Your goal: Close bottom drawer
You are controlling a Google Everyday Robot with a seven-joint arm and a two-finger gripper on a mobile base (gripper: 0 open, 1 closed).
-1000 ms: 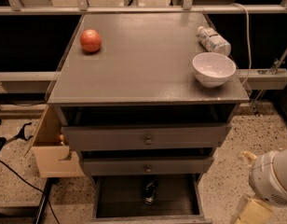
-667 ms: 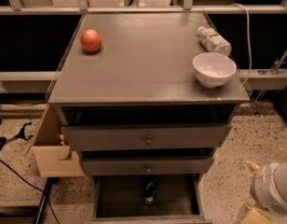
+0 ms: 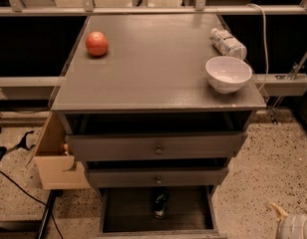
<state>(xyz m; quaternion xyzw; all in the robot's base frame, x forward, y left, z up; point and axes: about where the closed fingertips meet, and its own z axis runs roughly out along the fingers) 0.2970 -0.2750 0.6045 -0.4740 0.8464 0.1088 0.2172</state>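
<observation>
The grey cabinet (image 3: 158, 83) has three drawers. The bottom drawer (image 3: 128, 213) is pulled far out, its dark inside open to view and its front edge at the bottom of the camera view. A small dark can or bottle (image 3: 160, 203) lies inside it. The gripper (image 3: 288, 223) shows only as a white rounded part with a yellowish tip in the lower right corner, to the right of the bottom drawer and apart from it.
The top drawer (image 3: 158, 146) and middle drawer (image 3: 157, 177) stand slightly out. On the cabinet top are a red fruit (image 3: 96, 43), a white bowl (image 3: 228, 73) and a lying plastic bottle (image 3: 228, 43). A cardboard box (image 3: 56, 158) and cables (image 3: 24, 183) lie to the left.
The arm's white end has dropped lower in the right corner, so less of it shows now. The drawers and the objects on top have not moved.
</observation>
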